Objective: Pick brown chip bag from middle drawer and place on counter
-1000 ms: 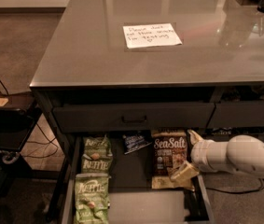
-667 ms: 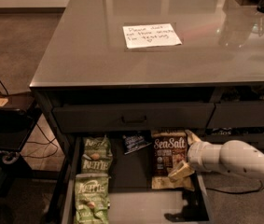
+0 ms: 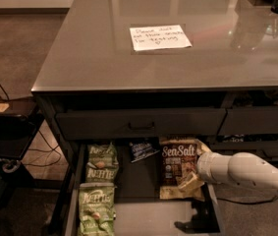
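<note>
1. Comparing this with a second ago, the arm (image 3: 246,171) has slid a touch left and down. Its white wrist end now sits right against the right edge of the brown chip bag (image 3: 179,163). Small move, more of a settle-in than a reach.
2. The gripper (image 3: 195,177) is down inside the middle drawer (image 3: 71,200), at the bag's right side. It's not clamped on the bag, at most only touching it, because the fingers are still wide open.
3. The bag itself hasn't budged. It lies flat on the drawer floor at the right side, "Sea Salt" lettering up. The small dark blue bag (image 3: 142,149) is just beside its top left corner, and the two green Kettle bags (image 3: 101,161) are over on the left, apart from it. Its lower right corner is partly hidden by a tan gripper finger.
4. My read: this is the grasp step, not the lift. Nothing's come up out of the drawer yet, and the counter (image 3: 94,63) above, the one with the white note (image 3: 159,37), is where the bag has to end up.
5. Next it'll want a firm hold, then a lift clear of the drawer's right wall and of the closed drawer front (image 3: 141,124) just above the bag's top edge. A side grip on a floppy bag could easily slip.
</note>
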You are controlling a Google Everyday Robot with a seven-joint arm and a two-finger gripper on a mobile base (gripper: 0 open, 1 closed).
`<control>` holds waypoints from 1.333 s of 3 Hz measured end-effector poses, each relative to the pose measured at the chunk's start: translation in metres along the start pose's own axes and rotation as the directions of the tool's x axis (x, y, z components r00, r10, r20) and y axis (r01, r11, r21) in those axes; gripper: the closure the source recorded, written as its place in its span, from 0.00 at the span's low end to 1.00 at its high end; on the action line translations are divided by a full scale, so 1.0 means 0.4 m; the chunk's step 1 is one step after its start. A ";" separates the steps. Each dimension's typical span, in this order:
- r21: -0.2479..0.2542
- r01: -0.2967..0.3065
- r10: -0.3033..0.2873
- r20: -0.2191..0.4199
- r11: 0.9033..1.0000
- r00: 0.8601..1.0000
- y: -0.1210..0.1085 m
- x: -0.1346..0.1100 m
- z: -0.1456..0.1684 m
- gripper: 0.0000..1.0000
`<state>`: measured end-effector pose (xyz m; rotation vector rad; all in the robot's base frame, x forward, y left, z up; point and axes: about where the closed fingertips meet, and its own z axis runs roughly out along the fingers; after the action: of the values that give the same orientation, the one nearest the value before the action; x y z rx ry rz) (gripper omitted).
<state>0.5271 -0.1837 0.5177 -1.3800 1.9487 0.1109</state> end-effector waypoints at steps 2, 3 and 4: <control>0.045 0.070 -0.067 -0.083 0.996 0.994 0.001 0.112 0.113 0.00; 0.048 0.081 -0.076 -0.100 0.996 0.992 -0.009 0.136 0.157 0.00; 0.033 0.052 -0.049 -0.091 0.998 0.995 -0.026 0.164 0.210 0.00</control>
<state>0.5686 -0.2009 0.4206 -1.4324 1.9782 -0.0098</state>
